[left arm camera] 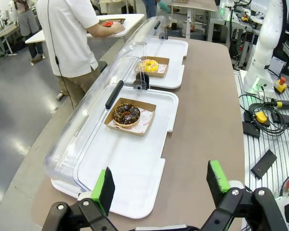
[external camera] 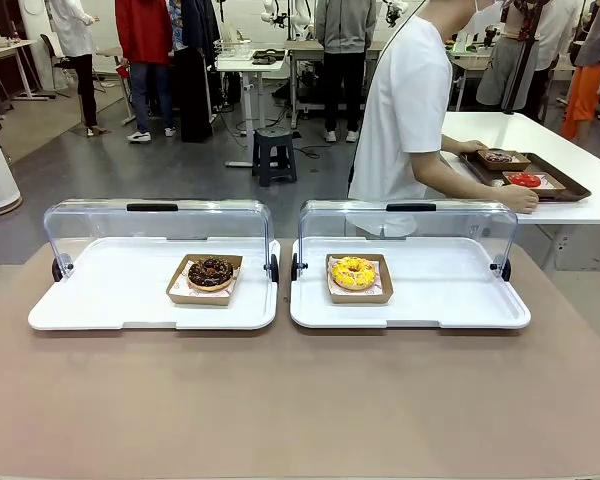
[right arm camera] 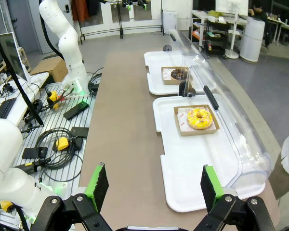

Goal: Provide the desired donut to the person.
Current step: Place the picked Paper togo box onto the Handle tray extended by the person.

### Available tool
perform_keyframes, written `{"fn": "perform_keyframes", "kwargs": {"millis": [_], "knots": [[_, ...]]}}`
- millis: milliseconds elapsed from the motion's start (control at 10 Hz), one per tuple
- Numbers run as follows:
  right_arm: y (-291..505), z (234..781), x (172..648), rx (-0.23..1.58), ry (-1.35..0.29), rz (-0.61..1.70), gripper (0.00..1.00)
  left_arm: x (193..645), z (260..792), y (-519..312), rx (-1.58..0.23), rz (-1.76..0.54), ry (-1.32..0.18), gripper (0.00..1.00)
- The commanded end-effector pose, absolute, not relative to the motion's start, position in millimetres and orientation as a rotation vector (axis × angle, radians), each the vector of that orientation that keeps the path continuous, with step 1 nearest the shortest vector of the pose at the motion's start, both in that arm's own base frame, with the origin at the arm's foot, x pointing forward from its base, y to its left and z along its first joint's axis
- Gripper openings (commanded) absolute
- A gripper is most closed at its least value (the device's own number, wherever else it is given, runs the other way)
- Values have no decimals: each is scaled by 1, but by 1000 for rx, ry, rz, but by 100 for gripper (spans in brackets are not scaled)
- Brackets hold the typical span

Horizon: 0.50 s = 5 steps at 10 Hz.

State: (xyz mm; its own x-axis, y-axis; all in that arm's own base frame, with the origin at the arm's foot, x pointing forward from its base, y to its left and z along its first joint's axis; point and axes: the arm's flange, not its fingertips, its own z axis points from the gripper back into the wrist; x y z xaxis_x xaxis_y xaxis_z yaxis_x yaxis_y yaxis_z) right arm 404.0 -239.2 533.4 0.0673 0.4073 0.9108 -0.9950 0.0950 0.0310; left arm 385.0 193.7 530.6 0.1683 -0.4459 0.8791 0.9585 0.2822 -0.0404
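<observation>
Two white trays [external camera: 100,310] set side by side along table's [external camera: 300,410] far edge, clear lids [external camera: 160,225] raised. Chocolate donut [external camera: 211,272] seen in cardboard box on left tray; yellow donut [external camera: 354,272] in box on right tray [external camera: 430,310]. Person [external camera: 405,110] stood past far edge, turned away, hands on brown tray [external camera: 570,185] at side table. Left gripper [left arm camera: 159,185] held over near edge, jaws apart, nothing gripped. Right gripper [right arm camera: 151,185] likewise: jaws apart, empty.
</observation>
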Motion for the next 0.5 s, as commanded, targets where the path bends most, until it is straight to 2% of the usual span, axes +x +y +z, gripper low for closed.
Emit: {"fn": "perform_keyframes", "kwargs": {"millis": [0,400], "knots": [[-239,533,404,861,-902,1284,100,384,532,194,-718,-1124,-893,100],[-239,533,404,861,-902,1284,100,384,532,194,-718,-1124,-893,100]]}}
